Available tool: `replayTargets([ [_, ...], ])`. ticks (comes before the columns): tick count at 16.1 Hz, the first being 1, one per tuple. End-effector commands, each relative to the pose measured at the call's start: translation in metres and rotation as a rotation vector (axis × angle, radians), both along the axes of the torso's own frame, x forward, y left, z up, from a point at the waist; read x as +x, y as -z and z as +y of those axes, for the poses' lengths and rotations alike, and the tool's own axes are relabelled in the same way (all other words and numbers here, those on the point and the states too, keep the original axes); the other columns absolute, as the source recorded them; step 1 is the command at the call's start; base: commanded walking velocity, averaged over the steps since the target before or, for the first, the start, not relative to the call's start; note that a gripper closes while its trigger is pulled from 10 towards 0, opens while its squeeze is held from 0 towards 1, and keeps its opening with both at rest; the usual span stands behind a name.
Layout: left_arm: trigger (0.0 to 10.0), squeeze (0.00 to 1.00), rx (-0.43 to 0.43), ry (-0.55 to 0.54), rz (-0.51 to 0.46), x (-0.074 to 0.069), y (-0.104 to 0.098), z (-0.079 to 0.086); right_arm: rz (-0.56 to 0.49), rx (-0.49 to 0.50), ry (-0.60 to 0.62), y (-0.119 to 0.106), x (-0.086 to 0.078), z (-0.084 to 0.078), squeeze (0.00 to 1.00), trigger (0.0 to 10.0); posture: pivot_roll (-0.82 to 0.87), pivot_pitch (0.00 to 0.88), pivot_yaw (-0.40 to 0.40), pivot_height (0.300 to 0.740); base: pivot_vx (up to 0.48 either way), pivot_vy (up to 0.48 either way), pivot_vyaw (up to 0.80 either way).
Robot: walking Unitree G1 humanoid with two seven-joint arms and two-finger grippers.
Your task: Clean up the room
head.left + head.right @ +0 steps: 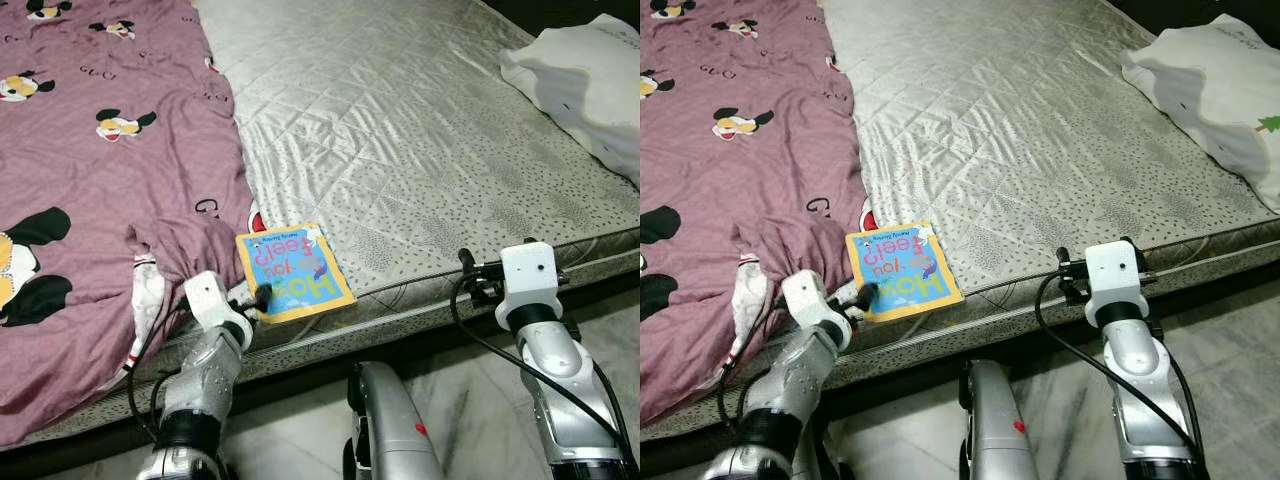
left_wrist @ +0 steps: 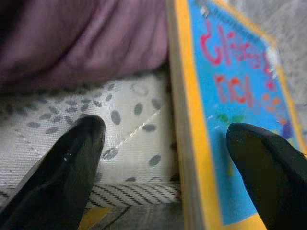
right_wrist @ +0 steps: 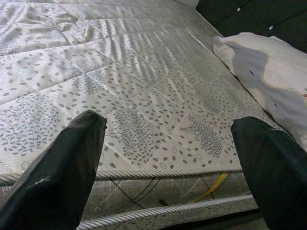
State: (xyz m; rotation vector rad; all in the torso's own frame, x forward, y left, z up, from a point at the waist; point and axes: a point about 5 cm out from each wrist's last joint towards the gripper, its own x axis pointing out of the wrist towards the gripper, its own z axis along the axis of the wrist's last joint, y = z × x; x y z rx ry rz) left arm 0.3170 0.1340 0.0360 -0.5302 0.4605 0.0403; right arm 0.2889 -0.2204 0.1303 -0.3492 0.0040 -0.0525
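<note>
Low in the frame's left, the left gripper is spread wide at the book's near corner, one finger over its blue cover. The book lies on the mattress edge beside the purple blanket. At lower right, the right gripper hovers open over bare mattress.

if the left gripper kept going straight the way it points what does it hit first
Most likely the book: the left gripper is open with the book's yellow edge between its fingers, over the mattress. Depth is unclear.

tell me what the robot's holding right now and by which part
Nothing is held yet. The left hand is open, its fingers straddling the book at the near left edge. The right hand is open over the mattress.
</note>
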Motion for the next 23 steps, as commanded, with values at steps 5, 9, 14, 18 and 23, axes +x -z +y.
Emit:
replayTargets([
  [5,10.0,0.00,-0.012,0.102,0.073,0.006,0.009,-0.009,-0.048,-0.027,-0.004,-0.018,0.002,-0.004,0.00,10.0,-0.27,0.110,-0.040,0.547,0.000,0.000,0.00],
  [9,10.0,0.00,-0.098,0.216,0.081,0.006,0.011,-0.028,-0.061,-0.022,-0.014,-0.021,0.003,0.002,0.00,10.0,-0.28,0.098,-0.040,0.547,0.000,0.000,0.00],
  [14,0.0,0.00,-0.286,0.308,-0.006,0.014,-0.002,-0.043,-0.081,-0.030,-0.010,-0.027,0.004,0.001,0.00,10.0,-0.30,0.096,-0.026,0.547,0.000,0.000,0.00],
  [18,0.0,0.00,-0.330,0.319,-0.010,0.012,-0.001,-0.046,-0.083,-0.029,-0.003,-0.027,0.002,0.000,0.00,10.0,-0.30,0.098,-0.022,0.547,0.000,0.000,0.00],
  [23,0.0,0.00,-0.364,0.299,-0.019,0.012,-0.001,-0.047,-0.093,-0.023,-0.005,-0.028,0.002,0.002,0.00,10.0,-0.30,0.097,-0.020,0.547,0.000,0.000,0.00],
])
